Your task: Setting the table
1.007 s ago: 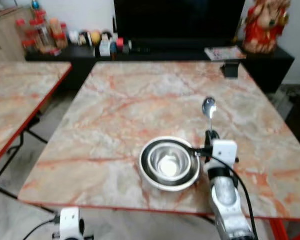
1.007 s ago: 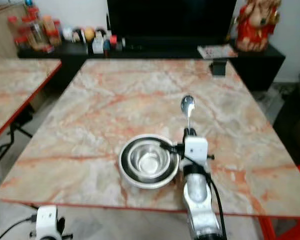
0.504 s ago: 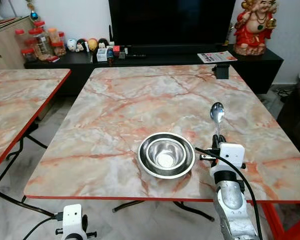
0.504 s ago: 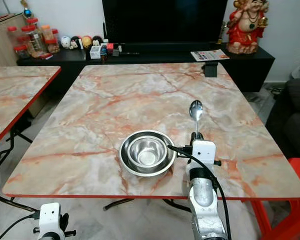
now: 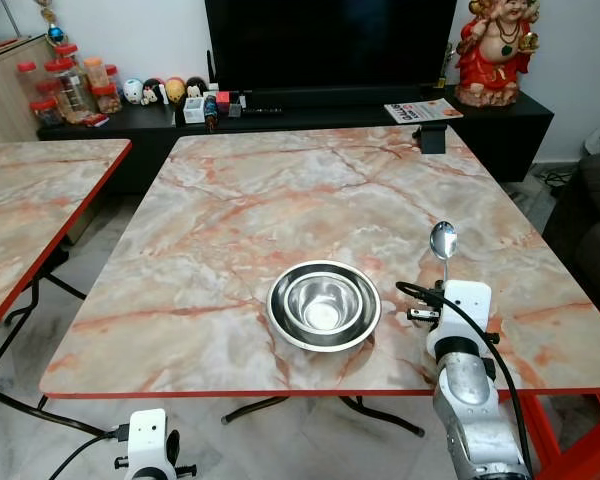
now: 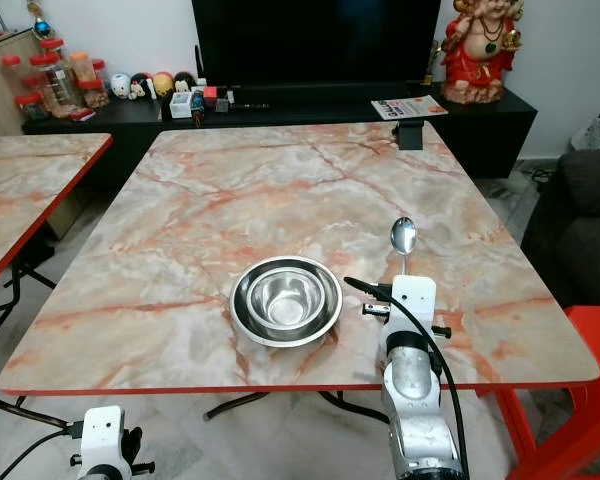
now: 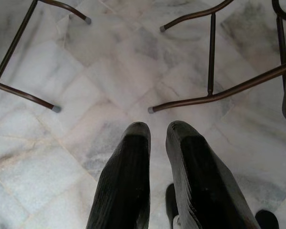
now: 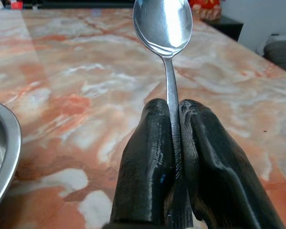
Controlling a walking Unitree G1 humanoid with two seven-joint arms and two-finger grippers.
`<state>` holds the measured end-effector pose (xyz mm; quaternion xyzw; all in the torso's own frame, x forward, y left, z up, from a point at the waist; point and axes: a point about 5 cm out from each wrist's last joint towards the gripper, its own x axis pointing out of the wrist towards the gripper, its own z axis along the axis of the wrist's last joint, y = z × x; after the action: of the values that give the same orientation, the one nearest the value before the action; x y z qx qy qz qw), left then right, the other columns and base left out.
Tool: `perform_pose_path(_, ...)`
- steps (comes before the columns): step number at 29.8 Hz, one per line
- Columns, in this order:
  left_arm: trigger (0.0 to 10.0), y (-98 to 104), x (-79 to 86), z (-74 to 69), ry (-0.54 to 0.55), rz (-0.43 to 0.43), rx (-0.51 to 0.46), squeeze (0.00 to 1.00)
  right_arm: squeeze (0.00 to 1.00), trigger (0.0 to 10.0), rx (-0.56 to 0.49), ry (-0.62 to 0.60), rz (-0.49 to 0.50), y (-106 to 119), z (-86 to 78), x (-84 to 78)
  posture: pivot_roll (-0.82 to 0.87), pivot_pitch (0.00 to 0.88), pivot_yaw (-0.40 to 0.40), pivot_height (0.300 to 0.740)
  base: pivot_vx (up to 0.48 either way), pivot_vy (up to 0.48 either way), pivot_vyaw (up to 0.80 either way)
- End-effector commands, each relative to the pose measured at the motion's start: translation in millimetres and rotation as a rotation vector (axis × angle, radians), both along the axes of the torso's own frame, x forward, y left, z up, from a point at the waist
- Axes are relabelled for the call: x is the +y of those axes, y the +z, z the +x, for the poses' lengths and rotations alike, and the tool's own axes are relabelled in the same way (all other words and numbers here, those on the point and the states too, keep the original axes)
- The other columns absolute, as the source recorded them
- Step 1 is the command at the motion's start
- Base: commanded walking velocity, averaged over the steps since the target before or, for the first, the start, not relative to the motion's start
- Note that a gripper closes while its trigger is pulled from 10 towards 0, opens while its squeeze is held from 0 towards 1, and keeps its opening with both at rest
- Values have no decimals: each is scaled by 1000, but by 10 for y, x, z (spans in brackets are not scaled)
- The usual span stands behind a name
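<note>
A steel bowl (image 5: 324,305) sits inside a wider steel dish near the front edge of the marble table (image 5: 280,190). To its right my right gripper (image 8: 174,107) is shut on the handle of a steel spoon (image 8: 163,21). The spoon (image 5: 442,240) points away from me, low over the tabletop, with its bowl end forward. Below the table's front edge my left arm (image 5: 145,445) hangs idle. The left gripper (image 7: 157,131) is slightly open over the floor, holding nothing.
A second marble table (image 5: 30,210) stands to the left across a gap. Behind are a black TV, a cabinet with jars (image 5: 75,85) and a red statue (image 5: 495,45). A small black object (image 5: 432,140) sits on the far right corner. A dark sofa (image 5: 595,195) and a red seat (image 6: 590,350) are at right.
The camera has pulled back and steadied, so the whole scene shifted. My right gripper with the spoon now sits a little further right of the bowl.
</note>
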<state>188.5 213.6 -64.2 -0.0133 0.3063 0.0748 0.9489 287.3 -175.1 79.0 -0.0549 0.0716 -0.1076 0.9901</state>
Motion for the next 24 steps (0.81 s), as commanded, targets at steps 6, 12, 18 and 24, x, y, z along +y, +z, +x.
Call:
perform_pose_path(6, 10000, -19, 3, -33, 13, -16, 12, 0, 0, 10000, 67, 28, 34, 94, 33, 79, -69, 0, 43, 740, 0, 0, 0)
perform_pose_path(12, 10000, -21, 2, -35, 12, -17, 14, 0, 0, 10000, 173, 98, 23, 41, -18, 150, -70, 0, 43, 740, 0, 0, 0)
perform_pose_path(18, 10000, -25, -1, -42, 16, -21, 16, 0, 0, 10000, 229, 117, 20, 13, -63, 171, -68, 0, 37, 740, 0, 0, 0)
perform_pose_path(24, 10000, -35, -18, -55, 14, -27, 19, 0, 0, 10000, 264, 112, 18, -12, -100, 175, -69, 0, 36, 740, 0, 0, 0)
